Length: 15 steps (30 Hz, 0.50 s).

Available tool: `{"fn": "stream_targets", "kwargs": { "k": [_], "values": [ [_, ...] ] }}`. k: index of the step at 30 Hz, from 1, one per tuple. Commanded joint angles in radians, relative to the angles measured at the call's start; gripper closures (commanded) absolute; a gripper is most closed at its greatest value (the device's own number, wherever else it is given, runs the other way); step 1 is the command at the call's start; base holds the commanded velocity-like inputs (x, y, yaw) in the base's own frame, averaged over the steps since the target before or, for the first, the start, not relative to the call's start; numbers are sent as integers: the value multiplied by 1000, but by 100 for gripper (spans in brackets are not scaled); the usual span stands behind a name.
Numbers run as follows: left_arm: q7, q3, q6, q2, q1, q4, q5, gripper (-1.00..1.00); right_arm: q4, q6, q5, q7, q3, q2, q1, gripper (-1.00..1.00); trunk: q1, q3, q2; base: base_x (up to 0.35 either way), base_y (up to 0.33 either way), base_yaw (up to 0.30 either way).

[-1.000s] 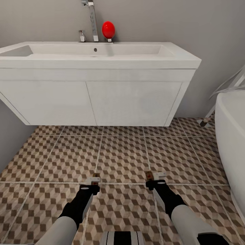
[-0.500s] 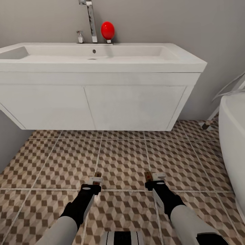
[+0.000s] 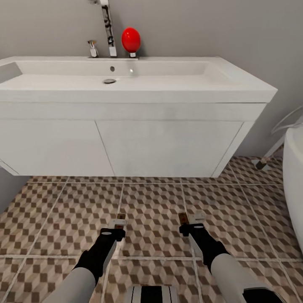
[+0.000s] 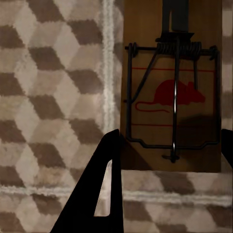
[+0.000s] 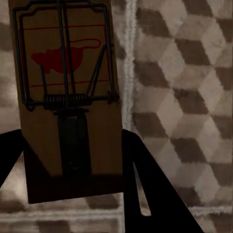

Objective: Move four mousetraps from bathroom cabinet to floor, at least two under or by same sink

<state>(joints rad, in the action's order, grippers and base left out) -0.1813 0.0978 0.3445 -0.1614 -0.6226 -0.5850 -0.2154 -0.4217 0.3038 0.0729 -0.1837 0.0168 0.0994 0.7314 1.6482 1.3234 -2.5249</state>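
Note:
In the head view my left gripper (image 3: 117,224) is shut on a mousetrap (image 3: 120,218), a small wooden board that sticks out past its fingertips. My right gripper (image 3: 189,221) is shut on a second mousetrap (image 3: 183,218). Both hang above the bathroom floor (image 3: 151,202) of cube-pattern tiles, a short way in front of the bathroom sink (image 3: 139,86), a wide white wall-hung basin. The left wrist view shows its mousetrap (image 4: 170,87) with dark wire and a red mouse mark between the black fingers (image 4: 104,189). The right wrist view shows the other mousetrap (image 5: 68,82) between black fingers (image 5: 143,184). The cabinet is in view.
A tall metallic tap (image 3: 107,25) and a red egg-shaped object (image 3: 131,39) stand at the basin's back edge. A white tub (image 3: 295,176) rises at the right. Open tiled floor runs under the basin's white cabinet front (image 3: 126,147), and a grey wall closes the left side.
The whole view has shifted: the camera has moved closer to the sink, which now looks larger and sits lower in the picture. Both grippers keep their mousetraps in the same pose.

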Motion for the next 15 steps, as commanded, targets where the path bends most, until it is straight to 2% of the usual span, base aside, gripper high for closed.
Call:
{"fn": "stream_targets", "kwargs": {
  "k": [1,8,15],
  "values": [
    [2,5,5,-1,0,-2,-11,100,-2,8,5,-5,2,0,0,100,0,1,0,321,0,0],
    [2,6,5,-1,0,-4,-9,100,-2,8,5,-5,1,-2,0,100,0,1,0,273,0,0],
    [1,6,6,-2,0,-5,-9,100,-2,7,7,-5,1,-3,0,100,0,1,0,58,0,0]
  ]
}}
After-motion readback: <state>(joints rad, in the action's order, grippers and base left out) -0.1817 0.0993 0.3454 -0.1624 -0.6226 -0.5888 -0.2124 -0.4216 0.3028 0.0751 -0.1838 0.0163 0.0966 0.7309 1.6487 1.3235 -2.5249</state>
